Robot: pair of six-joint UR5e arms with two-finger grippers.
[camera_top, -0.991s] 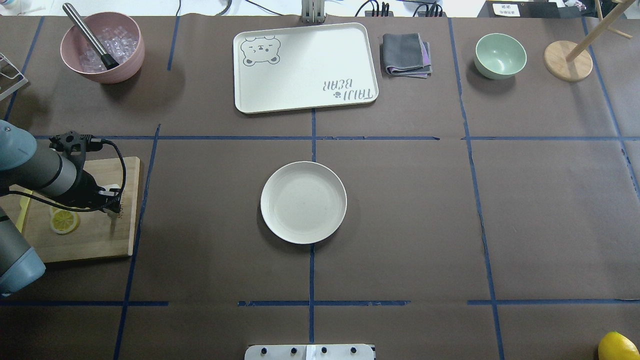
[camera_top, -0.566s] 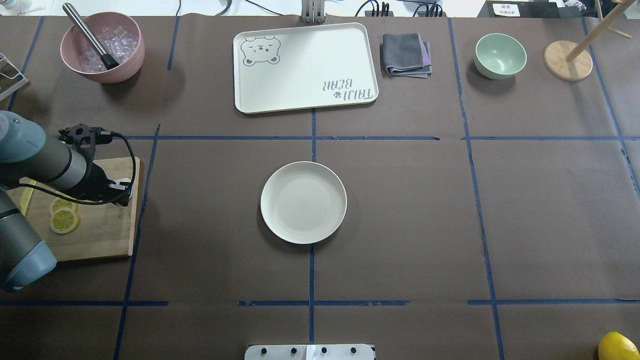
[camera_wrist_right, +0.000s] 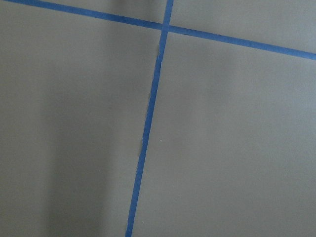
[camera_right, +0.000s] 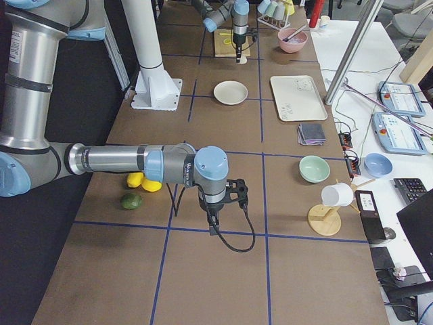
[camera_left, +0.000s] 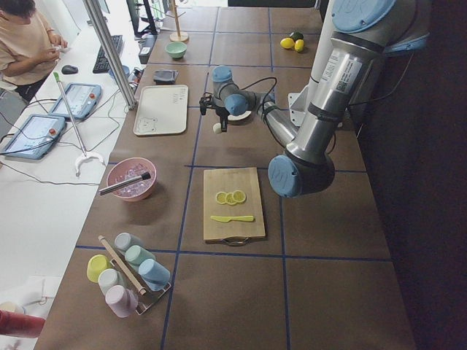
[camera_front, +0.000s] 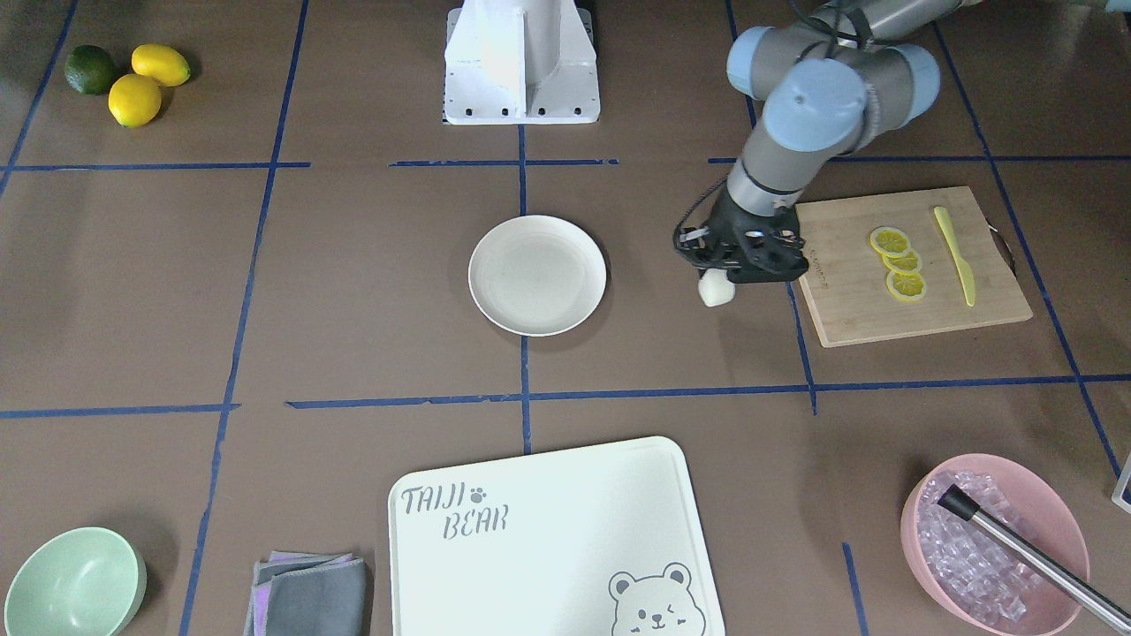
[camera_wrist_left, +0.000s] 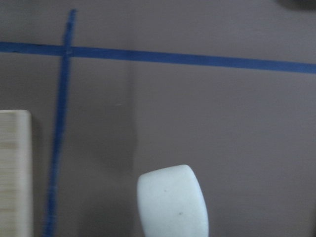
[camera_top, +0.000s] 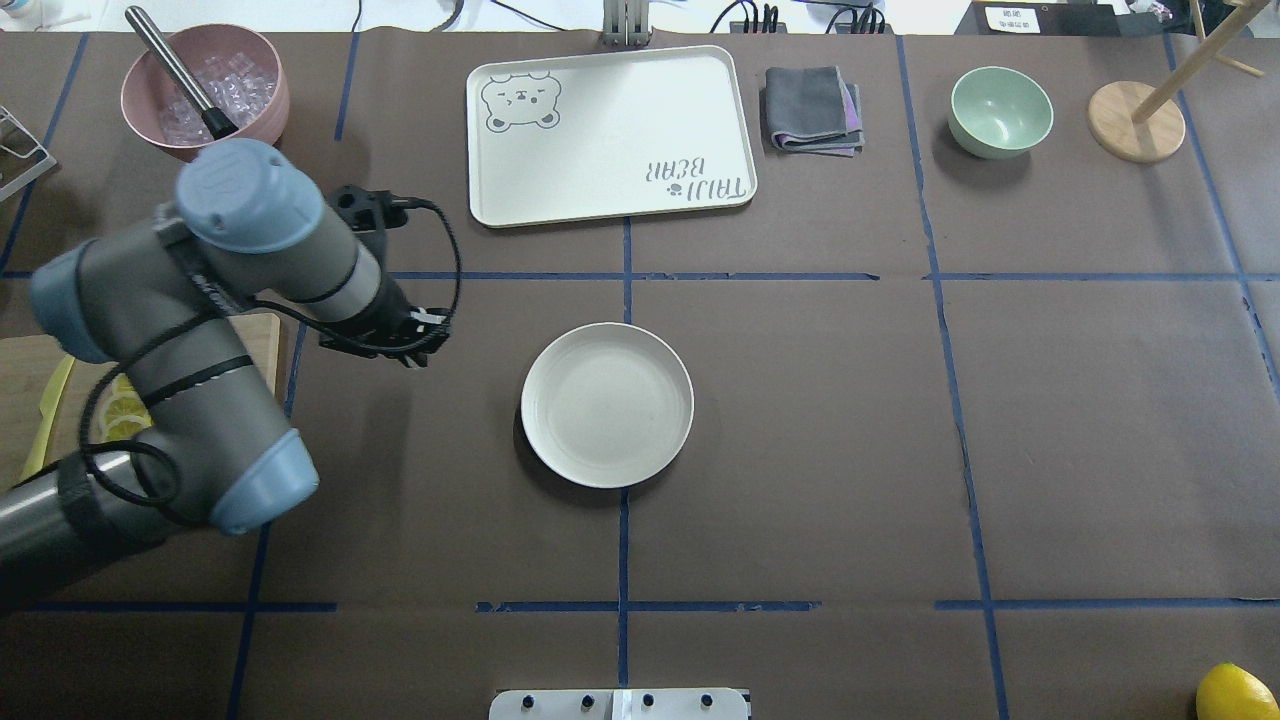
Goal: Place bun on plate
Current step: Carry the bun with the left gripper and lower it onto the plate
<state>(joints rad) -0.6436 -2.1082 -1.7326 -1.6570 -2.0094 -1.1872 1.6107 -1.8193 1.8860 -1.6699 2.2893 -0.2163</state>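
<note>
the left claw (camera_front: 723, 272) is clamped on the bun (camera_front: 717, 291), above the table (camera_front: 663, 362) at centre right of the front view; plate (camera_front: 537, 275) well left of it, cutting board (camera_front: 848, 309) with 3 lemon slices (camera_front: 897, 262) just right; right claw (camera_right: 214, 229): cannot tell.

A long bench (camera_top: 1100, 450) covered in dull brown paper was marked into squares by strips of blue tape (camera_top: 623, 550). Along its far side ran a white desk (camera_left: 44, 197) strewn with cables and two tablets (camera_left: 32, 135), where a person (camera_left: 25, 44) sat. A slanted metal post (camera_left: 115, 62) rose between them. The light was even.
</note>
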